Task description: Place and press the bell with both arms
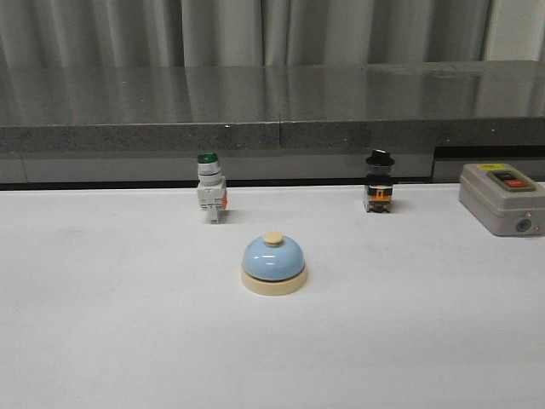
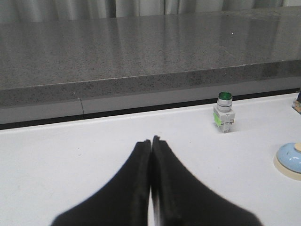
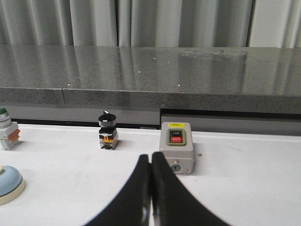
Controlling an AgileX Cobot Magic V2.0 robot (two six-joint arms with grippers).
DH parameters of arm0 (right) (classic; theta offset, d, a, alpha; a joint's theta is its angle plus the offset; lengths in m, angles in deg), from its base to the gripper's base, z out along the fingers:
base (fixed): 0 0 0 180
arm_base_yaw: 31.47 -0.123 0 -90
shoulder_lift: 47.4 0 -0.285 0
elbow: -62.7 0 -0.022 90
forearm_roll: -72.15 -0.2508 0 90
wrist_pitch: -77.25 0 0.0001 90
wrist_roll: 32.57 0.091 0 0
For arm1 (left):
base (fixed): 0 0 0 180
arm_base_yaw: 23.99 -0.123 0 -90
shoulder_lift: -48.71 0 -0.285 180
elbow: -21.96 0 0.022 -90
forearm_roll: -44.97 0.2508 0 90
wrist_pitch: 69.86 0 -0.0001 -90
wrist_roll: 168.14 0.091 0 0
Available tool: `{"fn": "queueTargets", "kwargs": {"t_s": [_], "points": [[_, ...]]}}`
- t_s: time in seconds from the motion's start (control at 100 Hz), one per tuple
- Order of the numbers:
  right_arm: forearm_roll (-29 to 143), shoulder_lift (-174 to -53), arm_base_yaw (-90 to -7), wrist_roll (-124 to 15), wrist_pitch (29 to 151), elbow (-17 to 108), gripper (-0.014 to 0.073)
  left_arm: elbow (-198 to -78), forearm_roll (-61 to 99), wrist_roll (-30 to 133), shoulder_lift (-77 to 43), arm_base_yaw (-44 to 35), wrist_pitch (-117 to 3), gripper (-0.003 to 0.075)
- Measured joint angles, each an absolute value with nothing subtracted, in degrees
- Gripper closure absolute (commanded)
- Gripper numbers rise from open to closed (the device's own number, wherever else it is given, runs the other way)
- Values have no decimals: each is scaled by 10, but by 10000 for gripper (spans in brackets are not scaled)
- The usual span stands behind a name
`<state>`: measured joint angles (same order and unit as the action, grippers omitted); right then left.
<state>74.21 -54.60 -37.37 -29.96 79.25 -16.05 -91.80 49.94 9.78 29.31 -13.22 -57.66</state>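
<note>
Right now the bell (image 1: 273, 264) sits upright on the white desk (image 1: 102, 324), about midway between the desk's left and right edges and a little forward of the row of switches along the far edge. Neither arm shows in the front view. The left gripper (image 2: 151, 140) has its fingers pressed together with nothing between them, and so does the right gripper (image 3: 150, 156). From the left wrist view the bell (image 2: 289, 160) is cut by the frame edge off to that arm's right and ahead of the fingertips, with the green-capped switch (image 2: 224, 111) further back towards the far edge. From the right wrist view the bell (image 3: 8, 182) lies off to that arm's left, again clipped by the frame, while the black-knobbed switch (image 3: 107, 130) and the grey on/off box (image 3: 177, 147) stand almost straight ahead. So the bell lies between the two arms, inward of each; I cannot say with confidence which is nearer. The dome is round, so it has no long axis to line up with; what matters is that the cream button (image 1: 272, 239) faces straight up, and a press would probably need to come down from above.
</note>
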Motion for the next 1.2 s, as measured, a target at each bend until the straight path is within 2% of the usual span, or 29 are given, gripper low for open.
{"fn": "queueTargets", "kwargs": {"t_s": [0.24, 1.2], "points": [[742, -546, -374, -300, 793, -160, 654, -831, 508, 98, 410, -161, -577, 739], [742, -546, -374, -300, 793, -161, 654, -808, 516, 97, 411, -169, -619, 740]]}}
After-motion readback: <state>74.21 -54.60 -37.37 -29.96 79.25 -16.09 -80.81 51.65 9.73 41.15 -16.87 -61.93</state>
